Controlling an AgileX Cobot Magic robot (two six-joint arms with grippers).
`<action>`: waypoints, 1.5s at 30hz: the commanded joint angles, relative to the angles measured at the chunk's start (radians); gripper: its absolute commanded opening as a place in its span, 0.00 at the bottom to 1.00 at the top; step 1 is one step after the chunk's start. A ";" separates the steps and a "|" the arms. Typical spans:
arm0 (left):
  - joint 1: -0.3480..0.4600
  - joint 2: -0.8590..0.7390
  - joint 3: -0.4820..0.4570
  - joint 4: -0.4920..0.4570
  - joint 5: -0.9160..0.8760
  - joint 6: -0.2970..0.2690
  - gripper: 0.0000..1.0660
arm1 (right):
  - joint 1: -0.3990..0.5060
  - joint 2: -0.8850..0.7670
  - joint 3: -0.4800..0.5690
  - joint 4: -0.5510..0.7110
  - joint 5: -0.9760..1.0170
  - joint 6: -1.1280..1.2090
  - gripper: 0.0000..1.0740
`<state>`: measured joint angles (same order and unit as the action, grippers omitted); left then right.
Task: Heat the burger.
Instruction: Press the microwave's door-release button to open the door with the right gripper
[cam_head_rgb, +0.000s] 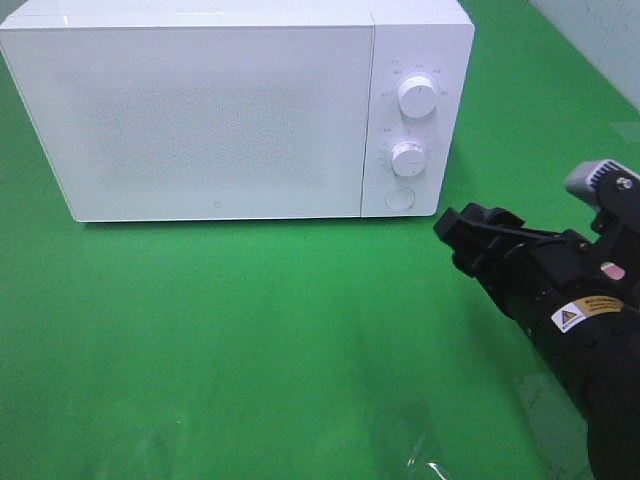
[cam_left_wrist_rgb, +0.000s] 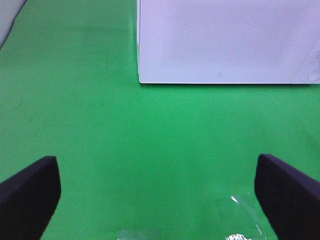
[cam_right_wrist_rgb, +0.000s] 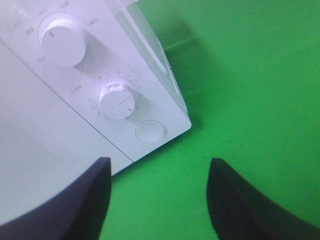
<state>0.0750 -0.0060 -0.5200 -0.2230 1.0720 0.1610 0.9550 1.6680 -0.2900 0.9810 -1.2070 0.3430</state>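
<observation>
1. Hovering as the right tool (cam_right_wrist_rgb: 159, 167), jaws apart and gripping nothing, just short of the microwave (cam_head_rgb: 200, 110) control panel, with the lower knob (cam_right_wrist_rgb: 117, 100) and round button (cam_right_wrist_rgb: 149, 131) directly ahead.
2. Risking, judging from this, a slipped pinch on the lower knob: arriving off-centre and skidding off its smooth rim, or brushing the round button just beside it, perhaps a door release.
3. Risking also a wrong setting: catching the upper knob (cam_right_wrist_rgb: 60, 40), farther ahead of the tool, instead of the lower one.
4. Risking a shove of the whole microwave along the table (cam_head_rgb: 250, 330) by pressing in too hard.
5. Waiting as the left tool (cam_left_wrist_rgb: 156, 165), jaws spread wide and empty, well back from the microwave door.
6. Looking for the burger and finding it in no view: not lying between either tool's jaws, nor on the table around them. Possibly sitting behind the shut, frosted door ahead of both tools, but not telling for sure.
</observation>
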 joint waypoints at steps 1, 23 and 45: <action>-0.003 -0.015 0.002 -0.003 0.002 -0.002 0.92 | -0.004 0.000 -0.006 -0.022 -0.033 0.413 0.39; -0.003 -0.015 0.002 -0.003 0.002 -0.002 0.92 | -0.004 0.005 -0.033 -0.084 0.072 0.874 0.00; -0.003 -0.015 0.002 -0.003 0.002 -0.002 0.92 | -0.208 0.202 -0.179 -0.336 0.155 1.042 0.00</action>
<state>0.0750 -0.0060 -0.5200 -0.2230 1.0720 0.1610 0.7510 1.8680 -0.4610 0.6670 -1.0540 1.3830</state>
